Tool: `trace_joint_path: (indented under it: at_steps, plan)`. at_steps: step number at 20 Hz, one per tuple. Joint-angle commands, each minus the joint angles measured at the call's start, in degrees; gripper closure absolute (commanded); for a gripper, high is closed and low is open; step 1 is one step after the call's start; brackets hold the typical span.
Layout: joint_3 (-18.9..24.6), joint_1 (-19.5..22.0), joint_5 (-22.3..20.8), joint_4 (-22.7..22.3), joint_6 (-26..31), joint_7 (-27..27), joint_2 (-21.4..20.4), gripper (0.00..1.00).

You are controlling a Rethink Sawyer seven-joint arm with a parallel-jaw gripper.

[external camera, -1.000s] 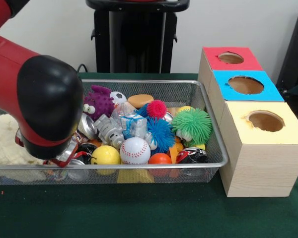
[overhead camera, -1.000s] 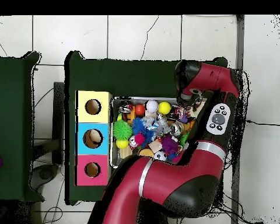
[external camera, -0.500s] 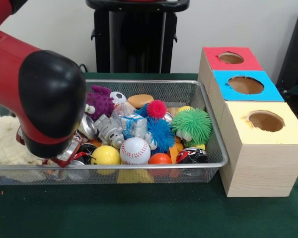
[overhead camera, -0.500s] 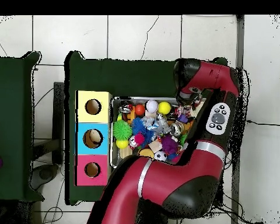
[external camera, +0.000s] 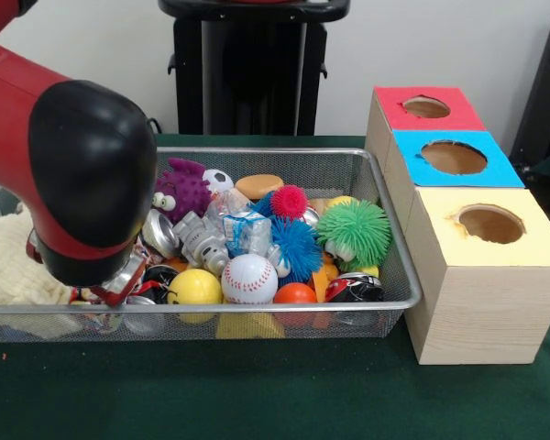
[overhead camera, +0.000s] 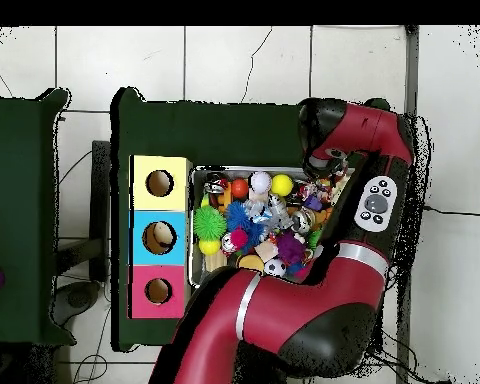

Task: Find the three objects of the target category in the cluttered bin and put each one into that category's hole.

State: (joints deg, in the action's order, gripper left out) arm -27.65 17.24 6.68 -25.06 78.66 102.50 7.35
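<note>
The claw (external camera: 110,289) sits low at the left end of the wire bin (external camera: 385,229), almost wholly hidden behind the arm's black elbow (external camera: 92,183); whether it is released or clenched cannot be told. Against the earlier frame, the arm has shifted slightly right and nearer, and the cream cloth at the bin's left end has shifted. The cloth, a metal can (external camera: 159,234) and bits of red and silver show beside the claw. The bin holds a baseball (external camera: 249,278), yellow ball (external camera: 194,287), orange ball (external camera: 295,293), blue spiky ball (external camera: 298,247), green spiky ball (external camera: 353,231), purple fuzzy toy (external camera: 183,186) and small soccer ball (external camera: 218,179). Right of the bin stand three boxes with holes: red (external camera: 426,107), blue (external camera: 454,158), yellow (external camera: 491,224), on the green desk (external camera: 257,385).
</note>
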Motion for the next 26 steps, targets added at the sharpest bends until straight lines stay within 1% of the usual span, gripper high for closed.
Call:
trace_joint_path:
  at_steps: [1, 7, 16, 21, 26]
  plan:
    - [5.5, -0.4, 2.5, -4.0, -7.2, 15.1, -1.2, 0.00]
    - [6.1, -0.3, 2.5, -5.9, -8.8, 15.0, -2.2, 0.00]
    - [6.8, -0.7, 2.1, -10.1, -11.7, 14.1, -3.7, 0.00]
    - [6.9, -0.8, 2.2, -10.9, -12.9, 14.1, -3.8, 0.00]
    - [6.6, -0.5, 2.5, -10.0, -12.8, 14.1, -3.2, 0.00]
